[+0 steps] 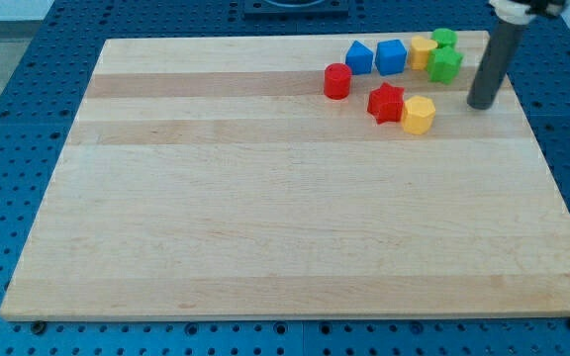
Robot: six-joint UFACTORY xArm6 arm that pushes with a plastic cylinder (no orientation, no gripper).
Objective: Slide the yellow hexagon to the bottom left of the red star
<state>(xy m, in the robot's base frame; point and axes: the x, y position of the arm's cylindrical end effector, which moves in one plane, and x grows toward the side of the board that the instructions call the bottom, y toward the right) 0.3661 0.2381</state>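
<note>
The yellow hexagon [419,115] lies on the wooden board near the view's top right. It touches the lower right side of the red star [386,102]. My tip [482,104] rests on the board to the right of the yellow hexagon, about a block's width and a half away, touching no block.
A red cylinder [337,81] lies left of the star. Along the board's top edge lie two blue blocks [359,57] [391,56], a yellow block [422,51], a green cylinder [444,40] and a green star-like block [445,65]. The board's right edge [547,168] is close to my tip.
</note>
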